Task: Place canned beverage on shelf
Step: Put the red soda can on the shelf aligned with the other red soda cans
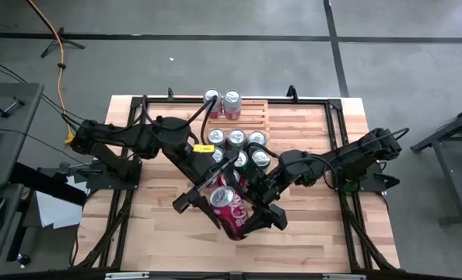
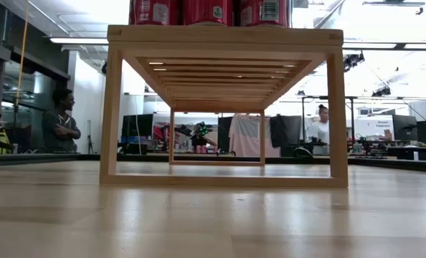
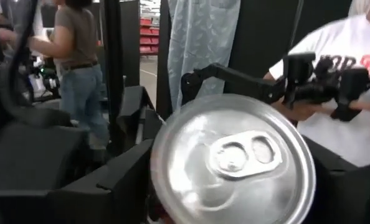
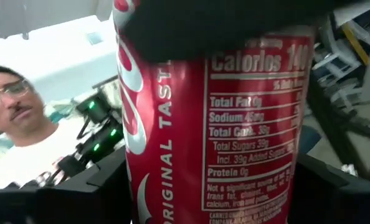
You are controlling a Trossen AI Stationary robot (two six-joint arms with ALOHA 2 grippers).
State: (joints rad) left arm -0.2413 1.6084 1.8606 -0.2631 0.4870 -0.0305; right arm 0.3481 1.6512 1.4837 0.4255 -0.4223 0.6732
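Observation:
A red canned beverage (image 1: 231,208) hangs tilted in the air above the table's near middle, between both grippers. My left gripper (image 1: 211,204) comes at it from the far left, and the can's silver top (image 3: 235,162) faces that wrist camera. My right gripper (image 1: 256,208) comes from the right and sees the can's label side (image 4: 216,137). The pale-wood slatted shelf (image 1: 250,117) stands at the far middle. It bears two red cans (image 1: 223,101) on its far tier and several green cans (image 1: 243,148) on nearer tiers. The low view shows neither gripper. My left gripper has the can between its two fingers (image 3: 126,183), which stand on opposite sides of the wall just below the top rim (image 3: 163,186). The fingers lie along the can, its top end toward the wrist. The can is clear of the table. My right gripper pinches the can's side wall (image 4: 141,186) between its two fingers (image 4: 94,186), which lie across the can, coming about level from the table's right. The label side faces the wrist. The can hangs clear of the table.
The shelf's open wooden frame (image 2: 224,107) stands raised on legs, with red cans (image 2: 184,11) on top. The black table frame (image 1: 336,132) runs along the sides. People stand beyond the table (image 3: 341,93). Bare tabletop (image 1: 309,241) lies at the near edge.

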